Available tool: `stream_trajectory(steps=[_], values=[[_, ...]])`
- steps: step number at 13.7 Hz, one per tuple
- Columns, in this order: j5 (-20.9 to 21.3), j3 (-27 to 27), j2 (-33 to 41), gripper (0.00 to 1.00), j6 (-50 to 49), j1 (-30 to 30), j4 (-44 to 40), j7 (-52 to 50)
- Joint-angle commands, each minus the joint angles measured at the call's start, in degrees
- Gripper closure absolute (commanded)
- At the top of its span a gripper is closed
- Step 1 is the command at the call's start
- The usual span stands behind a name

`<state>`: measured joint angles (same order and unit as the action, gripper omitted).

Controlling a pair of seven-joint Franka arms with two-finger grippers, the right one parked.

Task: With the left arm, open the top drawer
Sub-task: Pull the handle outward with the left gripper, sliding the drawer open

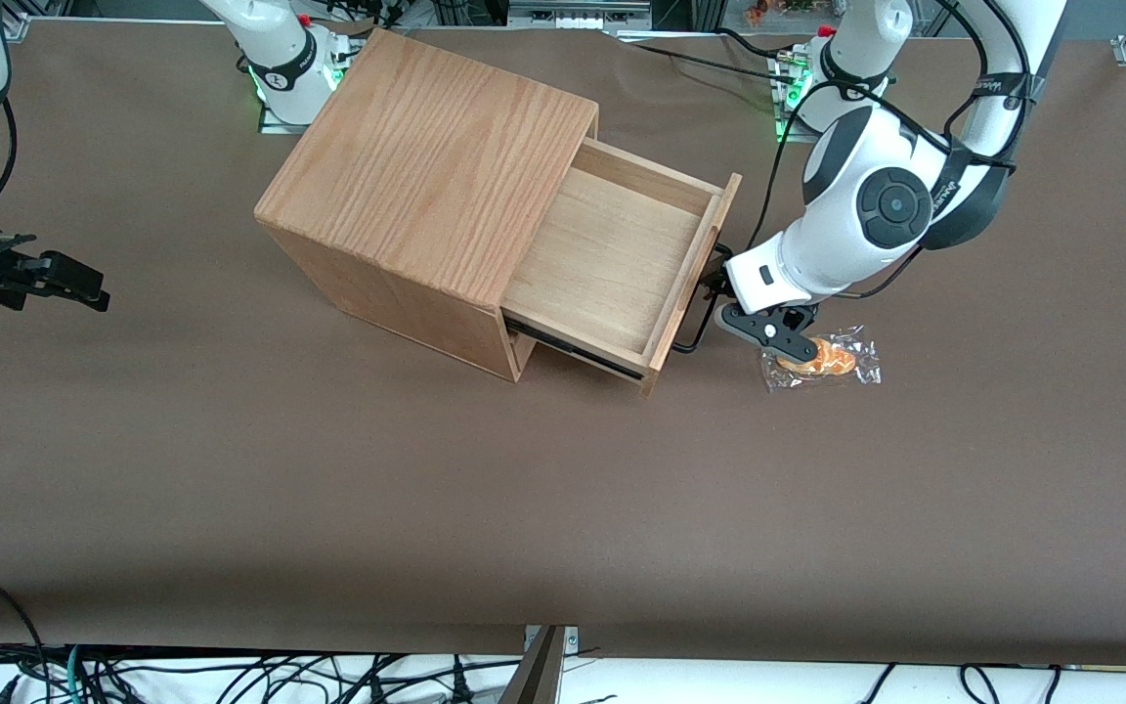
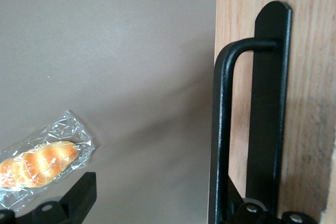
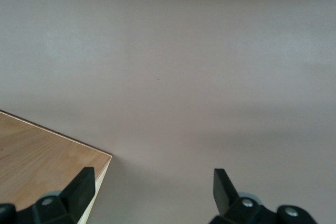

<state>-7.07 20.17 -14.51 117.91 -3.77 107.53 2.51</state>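
My gripper (image 1: 731, 315) hangs at the handle (image 2: 223, 129), fingers (image 2: 79, 198) apart and straddling the bar, just beside a wrapped bun (image 1: 822, 359). The top drawer (image 1: 622, 269) stands pulled well out of the cabinet (image 1: 426, 166). I judge the opening done; next, back off.

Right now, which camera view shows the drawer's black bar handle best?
The left wrist view: the handle stands close up against the top drawer front, with the open gripper around it. The front view shows only its thin edge beside the pulled-out drawer. The right wrist view shows none of it.
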Motion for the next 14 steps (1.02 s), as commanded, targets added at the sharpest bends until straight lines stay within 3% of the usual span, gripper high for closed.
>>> stream_trajectory(steps=[1, 7, 10, 14], values=[[4.2, -1.4, 2.4, 0.0, -1.5, 0.6, 0.5, 2.9], [3.2, -1.4, 2.4, 0.0, -1.9, 0.6, 0.1, 2.7], [-5.2, -1.4, 2.4, 0.0, -2.5, 0.6, 0.0, 2.7], [-9.9, -1.4, 2.5, 0.0, -2.9, 0.6, -0.2, 2.7]])
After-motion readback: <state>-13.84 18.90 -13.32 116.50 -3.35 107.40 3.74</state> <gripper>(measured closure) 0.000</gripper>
